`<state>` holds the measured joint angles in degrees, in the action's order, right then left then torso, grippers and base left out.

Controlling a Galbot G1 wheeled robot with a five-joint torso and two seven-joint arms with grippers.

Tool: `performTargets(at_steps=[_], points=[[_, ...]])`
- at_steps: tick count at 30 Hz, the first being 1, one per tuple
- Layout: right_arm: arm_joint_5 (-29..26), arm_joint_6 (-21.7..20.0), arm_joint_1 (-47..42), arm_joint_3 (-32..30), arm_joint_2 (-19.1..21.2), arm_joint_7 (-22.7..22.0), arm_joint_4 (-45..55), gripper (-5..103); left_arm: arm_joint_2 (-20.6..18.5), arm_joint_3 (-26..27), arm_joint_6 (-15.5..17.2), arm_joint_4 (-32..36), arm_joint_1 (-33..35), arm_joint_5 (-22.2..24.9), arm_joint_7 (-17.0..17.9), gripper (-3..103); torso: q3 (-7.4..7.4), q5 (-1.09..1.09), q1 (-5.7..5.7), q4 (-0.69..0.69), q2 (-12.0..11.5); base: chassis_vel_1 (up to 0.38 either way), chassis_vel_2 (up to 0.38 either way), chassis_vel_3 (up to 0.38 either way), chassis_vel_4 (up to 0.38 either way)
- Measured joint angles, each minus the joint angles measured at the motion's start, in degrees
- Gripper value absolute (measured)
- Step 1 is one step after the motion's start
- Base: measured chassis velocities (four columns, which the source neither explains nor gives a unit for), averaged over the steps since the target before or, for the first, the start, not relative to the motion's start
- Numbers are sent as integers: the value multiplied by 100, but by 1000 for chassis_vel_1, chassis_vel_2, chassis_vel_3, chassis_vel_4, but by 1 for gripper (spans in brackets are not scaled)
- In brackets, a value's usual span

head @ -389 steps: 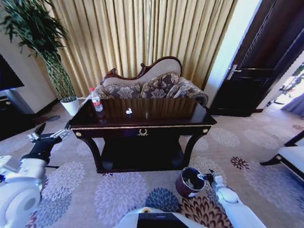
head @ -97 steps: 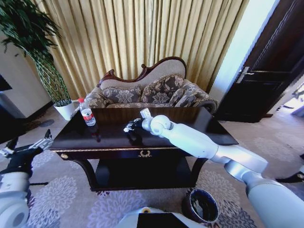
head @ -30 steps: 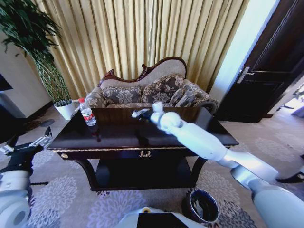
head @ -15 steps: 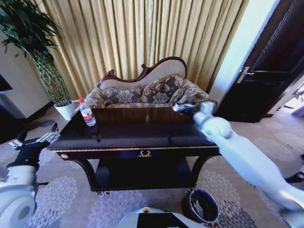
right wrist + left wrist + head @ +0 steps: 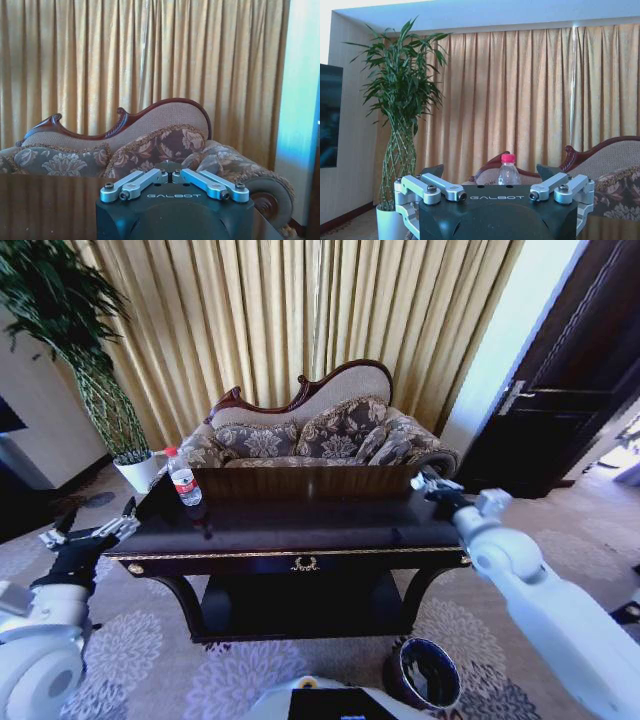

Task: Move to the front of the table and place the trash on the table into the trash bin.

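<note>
Dark desk in front of me, bin on the carpet

My desk is glossy dark wood with a gold ornament on its front rail and a lower shelf; the water bottle stands upright near its far left corner. On the floral carpet at the front right sits the trash bin.
</note>
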<state>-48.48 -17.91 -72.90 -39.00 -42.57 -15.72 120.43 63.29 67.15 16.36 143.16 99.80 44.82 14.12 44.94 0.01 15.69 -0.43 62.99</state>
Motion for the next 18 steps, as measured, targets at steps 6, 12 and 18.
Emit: performTargets(at_steps=[6,12,18], points=[[-167,3,-230,-323,29,8,242,0,-4,-72,3,-10,2,-28,-19,100,1,-4,1,1,0,0,0,0,0],[-194,3,-296,-416,-18,18,385,0,-16,-41,16,4,47,-29,-19,100,1,-2,1,0,0,0,0,0,0],[-222,-17,-375,-492,8,104,480,0,-37,75,16,5,165,-20,-36,100,1,-3,2,1,-1,0,0,0,0]])
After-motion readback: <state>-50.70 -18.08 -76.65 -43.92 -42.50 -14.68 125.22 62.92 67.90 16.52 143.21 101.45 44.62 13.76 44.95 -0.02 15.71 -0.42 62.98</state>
